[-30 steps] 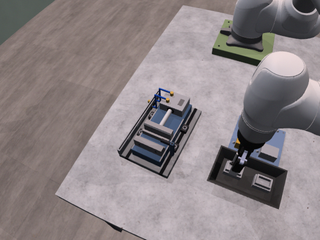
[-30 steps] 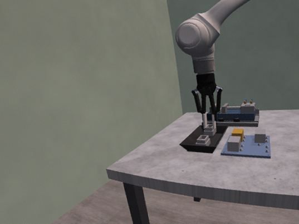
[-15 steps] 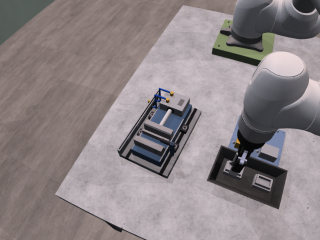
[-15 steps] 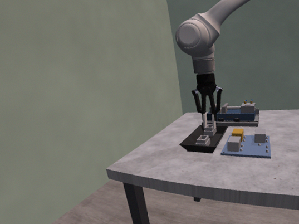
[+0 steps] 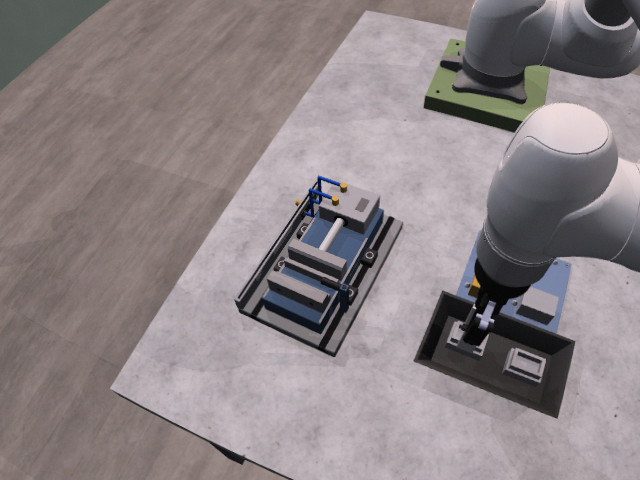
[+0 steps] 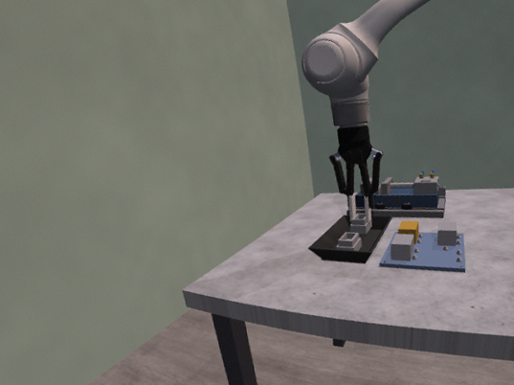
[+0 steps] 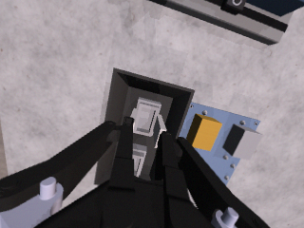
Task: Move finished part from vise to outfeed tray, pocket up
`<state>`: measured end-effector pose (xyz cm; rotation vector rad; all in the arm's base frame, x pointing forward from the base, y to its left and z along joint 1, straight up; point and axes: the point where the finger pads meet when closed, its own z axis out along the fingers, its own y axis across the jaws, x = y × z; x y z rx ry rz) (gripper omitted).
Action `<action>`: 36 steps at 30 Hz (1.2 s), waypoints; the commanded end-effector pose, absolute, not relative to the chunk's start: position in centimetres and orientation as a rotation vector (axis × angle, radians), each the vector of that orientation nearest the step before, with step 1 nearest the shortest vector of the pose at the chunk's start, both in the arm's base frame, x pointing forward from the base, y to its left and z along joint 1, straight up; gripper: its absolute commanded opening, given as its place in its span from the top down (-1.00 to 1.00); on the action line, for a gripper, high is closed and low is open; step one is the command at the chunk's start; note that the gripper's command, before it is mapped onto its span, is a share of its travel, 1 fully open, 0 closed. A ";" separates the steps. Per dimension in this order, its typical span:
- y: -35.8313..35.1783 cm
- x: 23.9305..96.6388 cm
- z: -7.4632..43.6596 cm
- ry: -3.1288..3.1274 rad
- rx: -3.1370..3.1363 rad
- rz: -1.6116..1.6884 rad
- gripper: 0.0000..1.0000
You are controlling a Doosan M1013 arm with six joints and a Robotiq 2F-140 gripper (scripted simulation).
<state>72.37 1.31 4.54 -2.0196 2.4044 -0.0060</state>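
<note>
One mottled grey stone-look tabletop (image 5: 361,129) on dark legs carries everything, standing on a floor of grey-brown wood planks (image 5: 103,129) with dull green walls (image 6: 112,132) meeting in a corner behind. The vise (image 5: 310,268) sits near the tabletop's middle with nothing between its jaws. To its right lies the dark outfeed tray (image 5: 429,341), touching a blue fixture plate (image 6: 425,262) that bears grey blocks and a yellow one. The hand (image 6: 360,217) reaches down into the tray, closed on the finished part (image 6: 361,225), which is held a little above the tray floor, pocket facing up. A second pocketed part (image 5: 524,365) rests flat beside it. The arm stands on a green base plate (image 5: 439,98).
</note>
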 end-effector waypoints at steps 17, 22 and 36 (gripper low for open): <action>1.3 72.4 4.5 2.404 -2.020 -0.006 1.00; 1.3 72.4 4.4 2.404 -2.020 -0.006 1.00; 1.3 72.4 3.8 2.404 -2.020 -0.006 1.00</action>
